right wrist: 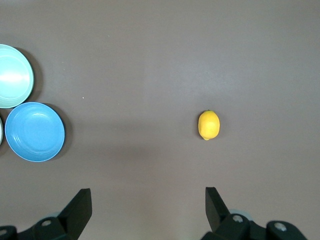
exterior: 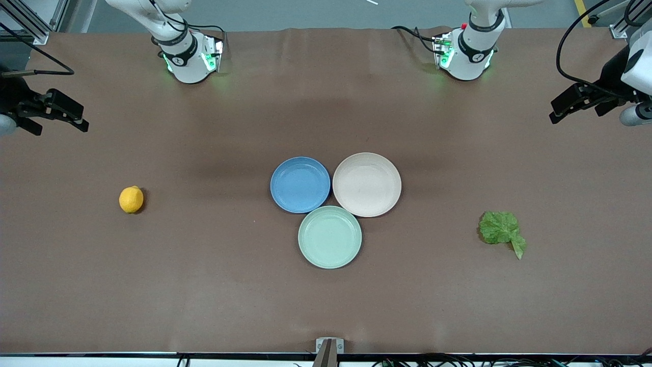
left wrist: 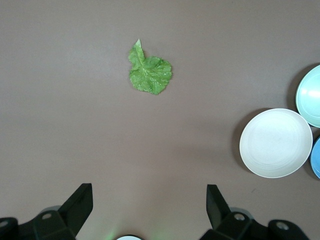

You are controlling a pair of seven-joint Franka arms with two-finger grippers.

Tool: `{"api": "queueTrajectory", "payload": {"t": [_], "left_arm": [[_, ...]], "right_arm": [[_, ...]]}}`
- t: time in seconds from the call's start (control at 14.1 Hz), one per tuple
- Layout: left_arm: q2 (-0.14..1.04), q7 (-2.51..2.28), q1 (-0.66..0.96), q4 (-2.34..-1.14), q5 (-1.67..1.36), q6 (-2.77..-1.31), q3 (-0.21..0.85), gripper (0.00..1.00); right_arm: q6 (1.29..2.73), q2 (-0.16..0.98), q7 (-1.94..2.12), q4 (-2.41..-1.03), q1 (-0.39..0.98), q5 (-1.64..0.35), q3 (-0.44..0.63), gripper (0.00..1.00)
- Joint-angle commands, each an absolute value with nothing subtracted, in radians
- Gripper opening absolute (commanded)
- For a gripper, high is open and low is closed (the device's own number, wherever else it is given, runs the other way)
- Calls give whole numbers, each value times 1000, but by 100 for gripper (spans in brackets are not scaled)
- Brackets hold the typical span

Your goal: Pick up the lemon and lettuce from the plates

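Observation:
The lemon (exterior: 131, 199) lies on the bare table toward the right arm's end, apart from the plates; it also shows in the right wrist view (right wrist: 209, 124). The lettuce (exterior: 500, 228) lies flat on the table toward the left arm's end, and shows in the left wrist view (left wrist: 150, 74). The blue plate (exterior: 300, 184) and the beige plate (exterior: 367, 184) sit side by side mid-table, both empty. My right gripper (exterior: 80, 118) is open and empty, raised over its end of the table. My left gripper (exterior: 554, 112) is open and empty, raised over its end.
An empty mint-green plate (exterior: 329, 236) touches the other two plates, nearer to the front camera. The brown table (exterior: 204, 285) is bare around the lemon and the lettuce. The arm bases (exterior: 191, 58) stand along the back edge.

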State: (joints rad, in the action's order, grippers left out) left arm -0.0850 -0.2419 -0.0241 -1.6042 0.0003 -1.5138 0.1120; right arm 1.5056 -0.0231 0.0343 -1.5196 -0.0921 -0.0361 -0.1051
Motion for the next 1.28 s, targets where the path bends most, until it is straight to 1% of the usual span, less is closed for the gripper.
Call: {"api": "queueTrajectory", "payload": {"t": [0.0,0.28,0.78,1.07,1.21], "left_arm": [[-123,-227,-21,-1654,-14,-1542,114,100],[-132,-227,-52,-1680,-15,-1575,153,100],[-135,-224,-74,-1663,-12,-1565,150,100],[-132,-190,-71,-1648,-3,-1554,152,100],[-129,-138,-71,-1651,-2,-1507,152,100]], "right_arm": [[1503,-46,34,-1534,-91,-32,-104,100],[1503,-46,34,-1532,-92,-32,-104,100],[1505,-46,34,-1532,-91,-32,-104,100],[1506,-46,34,-1532,-92,-31,-104,100],[1506,-46,34,-1532,-91,-31,-104,100]]}}
